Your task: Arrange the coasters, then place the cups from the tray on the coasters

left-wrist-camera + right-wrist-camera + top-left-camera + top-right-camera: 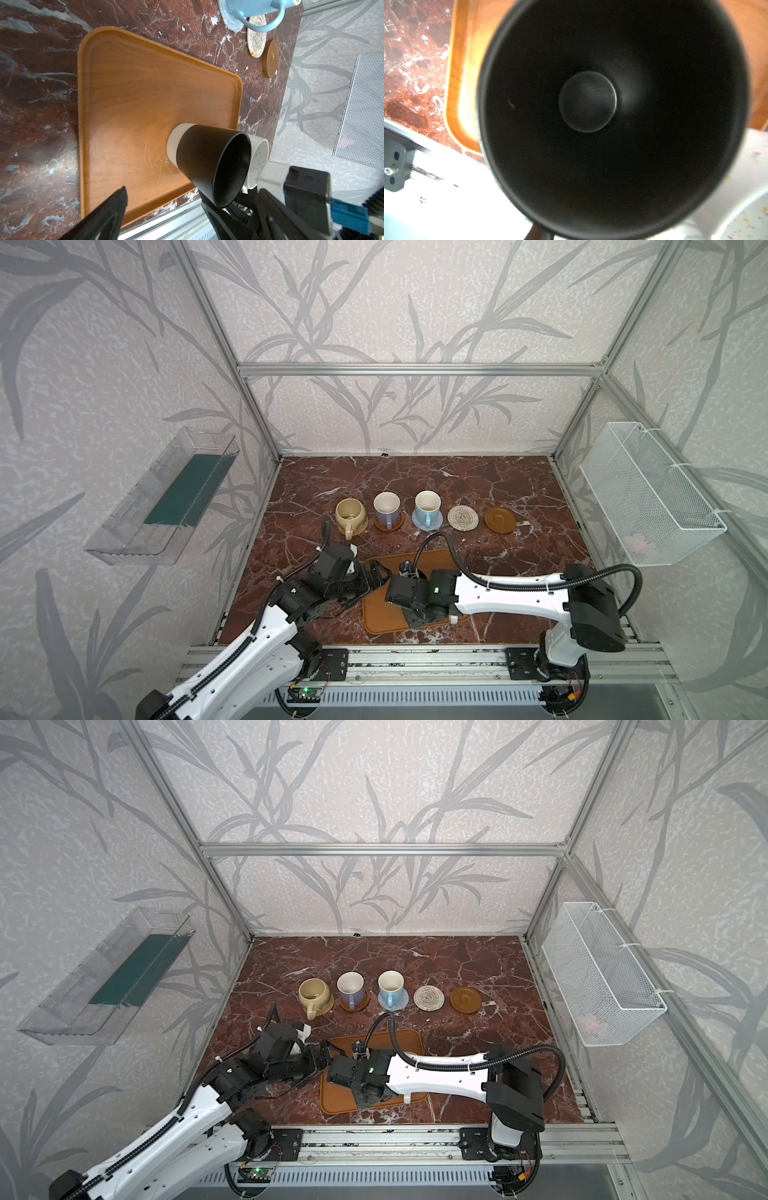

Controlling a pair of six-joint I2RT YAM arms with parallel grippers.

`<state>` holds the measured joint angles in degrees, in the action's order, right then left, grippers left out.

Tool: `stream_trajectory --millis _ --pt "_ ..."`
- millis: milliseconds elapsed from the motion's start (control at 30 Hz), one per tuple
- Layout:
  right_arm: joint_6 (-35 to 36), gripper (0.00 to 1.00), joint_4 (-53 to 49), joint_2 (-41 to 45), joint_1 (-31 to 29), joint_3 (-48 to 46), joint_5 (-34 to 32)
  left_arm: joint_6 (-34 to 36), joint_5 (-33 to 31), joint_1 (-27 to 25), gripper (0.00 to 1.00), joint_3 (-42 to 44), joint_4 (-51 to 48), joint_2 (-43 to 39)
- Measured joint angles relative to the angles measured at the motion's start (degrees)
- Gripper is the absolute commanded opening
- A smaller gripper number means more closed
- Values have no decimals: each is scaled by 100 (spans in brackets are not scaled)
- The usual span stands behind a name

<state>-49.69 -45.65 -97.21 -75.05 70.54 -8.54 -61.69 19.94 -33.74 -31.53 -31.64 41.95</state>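
— Marble tabletop (pixel 415 477), red-brown with white veins, fills the middle of both top views. What lies on it?
— Biggest is the tray (pixel 386 620), lower centre: flat, orange-brown wood grain, rounded corners, low rim, mostly under the two arms.
— And the grippers?
— The left gripper (pixel 380 572) hangs at the tray's left edge, its black fingers (pixel 118 203) spread wide. The right gripper (pixel 224 212) is at the black mug's rim. Whether it pinches anything, I cannot tell.
— The mugs?
— The black mug (pixel 199 160) is a matte, tapered cone with a pale band at its foot. It's on the tray, hidden under the right arm in both top views. The white mug (pixel 259 153), speckled inside, is just beside it. Across mid-frame runs a row: a squat, rounded beige mug (pixel 350 514), then a lavender mug (pixel 387 510) and a light blue mug (pixel 427 508), both white inside.
— Coasters?
— Round flat discs, one under each: rattan coaster (pixel 362 529), smooth brown coaster (pixel 400 524), woven blue-grey coaster (pixel 438 522). To the right, uncovered, are the coiled cream rope coaster (pixel 462 516) and the second brown coaster (pixel 500 521).
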Motion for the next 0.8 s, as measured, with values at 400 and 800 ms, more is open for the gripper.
stream_trajectory --millis 400,800 --pt "94 18 -13 -129 17 168 -153 -94 -127 0 99 4 7 -262" --pt "247 7 26 -114 26 205 -175 -105 -205 7 99 17 0 -476"
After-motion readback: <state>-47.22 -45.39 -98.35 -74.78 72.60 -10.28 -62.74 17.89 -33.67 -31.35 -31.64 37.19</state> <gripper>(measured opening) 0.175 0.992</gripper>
